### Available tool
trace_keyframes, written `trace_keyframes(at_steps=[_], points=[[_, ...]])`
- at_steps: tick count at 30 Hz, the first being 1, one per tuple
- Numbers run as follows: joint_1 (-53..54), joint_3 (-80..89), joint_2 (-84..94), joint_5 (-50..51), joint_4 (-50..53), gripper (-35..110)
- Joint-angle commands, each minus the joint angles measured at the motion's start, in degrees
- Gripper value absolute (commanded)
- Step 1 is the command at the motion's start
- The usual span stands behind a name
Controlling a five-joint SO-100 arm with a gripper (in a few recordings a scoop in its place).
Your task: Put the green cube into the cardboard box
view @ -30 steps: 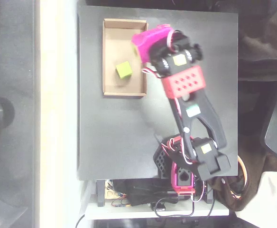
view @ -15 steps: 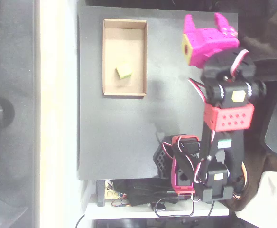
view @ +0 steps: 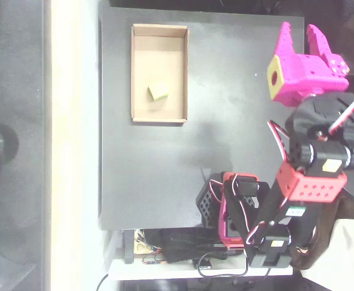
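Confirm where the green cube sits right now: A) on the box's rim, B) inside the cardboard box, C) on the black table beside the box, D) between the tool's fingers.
B: in the overhead view the green cube rests on the floor of the cardboard box, while the tool is open at the table's right edge.

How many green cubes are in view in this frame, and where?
1. The green cube lies on the floor of the cardboard box, in its lower half in the overhead view, apart from the walls. The open fingers hold nothing, so none looks hidden.
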Motion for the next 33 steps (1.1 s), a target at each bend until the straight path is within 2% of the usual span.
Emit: trace_keyframes(at_steps=[1,16,33], points=[[1.5,2.3,4.1,0.8,0.7,7],[0.6,42.6,30.5,0.2,-0.2,5],[0.4,78.9,49.0,0.1,-0.1,5]])
